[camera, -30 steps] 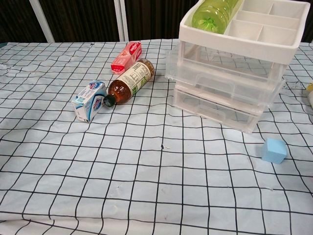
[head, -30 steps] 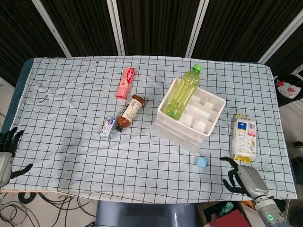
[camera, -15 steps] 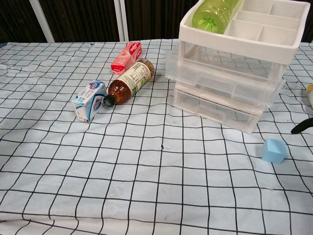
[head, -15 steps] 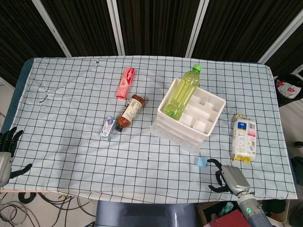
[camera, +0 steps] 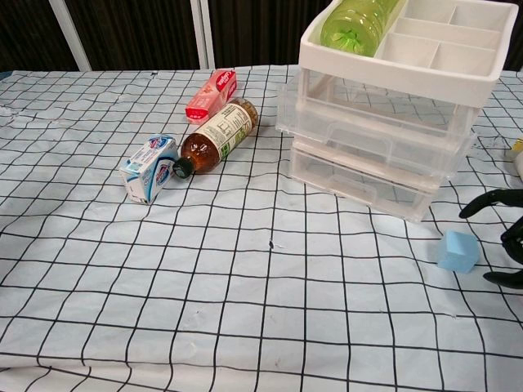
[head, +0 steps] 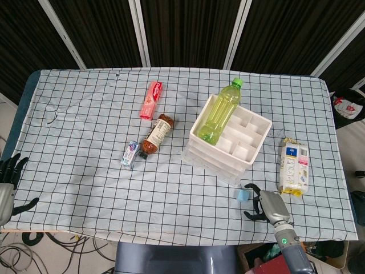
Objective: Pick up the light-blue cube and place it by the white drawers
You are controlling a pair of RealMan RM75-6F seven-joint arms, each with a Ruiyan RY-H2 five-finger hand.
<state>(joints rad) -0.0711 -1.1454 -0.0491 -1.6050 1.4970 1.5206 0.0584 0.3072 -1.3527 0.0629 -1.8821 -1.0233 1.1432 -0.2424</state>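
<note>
Nearby, right hand (head: 267, 206) (fingers spread, grasping nothing) flanks light-blue cube (head: 243, 196); labels unreadable.

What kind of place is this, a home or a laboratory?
Probably a robot test lab: a table under a checked cloth holds assorted groceries around white drawers, dark curtain panels stand behind, and loose cables lie on the floor.

A white cloth with a black grid (head: 85, 171) is covering the table (head: 25, 85), whose blue edge is showing at the left. Dark slatted panels (head: 188, 31) with white posts (head: 140, 31) are standing behind it, and cables (head: 34, 251) are trailing across the floor.
</note>
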